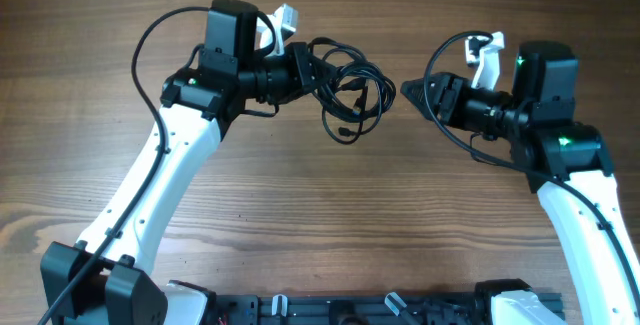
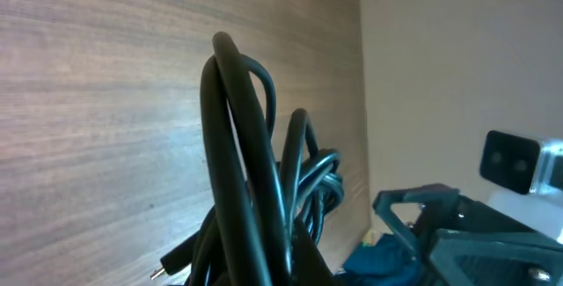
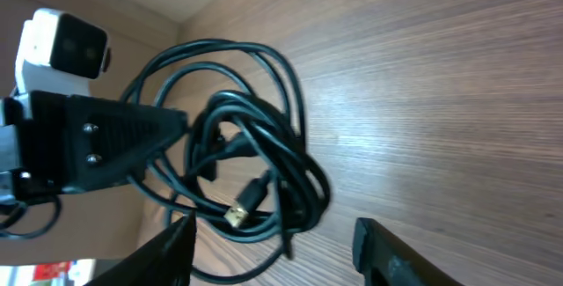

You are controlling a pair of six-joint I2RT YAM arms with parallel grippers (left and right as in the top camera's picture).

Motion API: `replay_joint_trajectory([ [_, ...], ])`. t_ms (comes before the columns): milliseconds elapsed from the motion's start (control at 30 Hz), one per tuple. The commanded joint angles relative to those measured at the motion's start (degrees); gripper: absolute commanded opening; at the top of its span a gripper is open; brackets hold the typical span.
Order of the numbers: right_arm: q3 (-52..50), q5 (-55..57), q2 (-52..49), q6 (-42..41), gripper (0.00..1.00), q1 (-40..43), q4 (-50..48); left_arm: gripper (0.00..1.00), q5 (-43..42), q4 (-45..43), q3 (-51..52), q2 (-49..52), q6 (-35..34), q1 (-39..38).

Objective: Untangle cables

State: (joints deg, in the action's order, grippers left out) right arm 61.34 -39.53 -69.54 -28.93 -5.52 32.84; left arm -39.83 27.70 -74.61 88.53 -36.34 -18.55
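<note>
The cables (image 1: 345, 90) form a knot of thin black cord with several loose loops, held in the air above the far middle of the wooden worktop (image 1: 300, 195), between your two arms. In the right wrist view the loops (image 3: 255, 172) overlap one another, and one plug with a gold metal tip (image 3: 237, 214) pokes out at the lower edge of the tangle. Your left gripper (image 1: 308, 65) is at the tangle's left side, its fingers drawn together into a wedge and clamped on the cords. From the left wrist camera the cords (image 2: 246, 163) rise as a tall arch right in front of the lens. Your right gripper (image 1: 410, 93) is just to the right of the tangle, not touching it, its fingers (image 3: 180, 233) spread apart and holding nothing.
</note>
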Motion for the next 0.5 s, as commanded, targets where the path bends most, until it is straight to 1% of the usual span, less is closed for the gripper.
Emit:
replay_joint_trajectory([
  [0, 1.27, -1.46, -0.37, -7.06, 0.54, -3.13, -3.80, 0.04, 4.79, -2.27, -1.27, -1.16, 3.04, -1.97],
  [33, 1.27, -0.68, -0.48, -9.31, 0.52, -4.42, -5.25, 0.04, 6.05, -3.21, -1.27, -1.16, 3.17, -2.62],
  [67, 1.27, 1.62, -1.01, -13.77, 0.50, -6.43, -7.04, 0.04, 7.39, -4.22, -1.27, -1.16, 3.17, -3.04],
  [133, 1.27, 4.39, -2.67, -19.76, 0.45, -8.92, -9.55, 0.04, 10.08, -4.79, -1.27, -1.16, 3.17, -3.76],
  [233, 1.27, 5.18, -6.47, -26.29, 0.41, -10.80, -12.98, 0.04, 11.04, -4.83, -1.27, -1.16, 3.17, -3.74],
  [333, 1.27, 4.92, -10.67, -29.53, 0.39, -11.87, -17.05, 0.04, 10.99, -4.81, -1.27, -1.16, 2.89, -4.24],
  [433, 1.27, 4.96, -13.49, -30.03, 0.37, -12.26, -21.84, 0.04, 10.73, -4.76, -1.27, -1.16, 2.25, -5.44],
  [467, 1.27, 4.98, -13.73, -30.23, 0.37, -12.26, -22.64, 0.04, 10.73, -4.74, -1.27, -1.16, 0.94, -5.84],
])
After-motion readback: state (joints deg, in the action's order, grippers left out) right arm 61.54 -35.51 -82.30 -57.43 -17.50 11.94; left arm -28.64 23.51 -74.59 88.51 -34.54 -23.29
